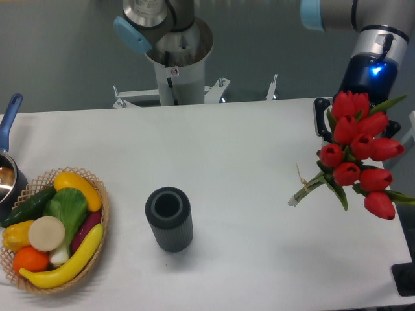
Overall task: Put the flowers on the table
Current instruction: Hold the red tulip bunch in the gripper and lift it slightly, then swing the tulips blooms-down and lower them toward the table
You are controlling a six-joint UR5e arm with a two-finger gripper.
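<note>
The flowers, red tulips with green leaves and stems tied with tan string, hang over the right edge of the white table. Their blooms point right and toward the camera, and the cut stem ends hang well above the tabletop. My gripper is right behind the blooms, shut on the flowers. Its black parts show at the bunch's upper left and upper right; the rest is hidden by the tulips.
A dark ribbed vase stands upright, left of centre. A wicker basket of vegetables and fruit sits at the left edge, with a pot with a blue handle behind it. The arm's base rises behind the table.
</note>
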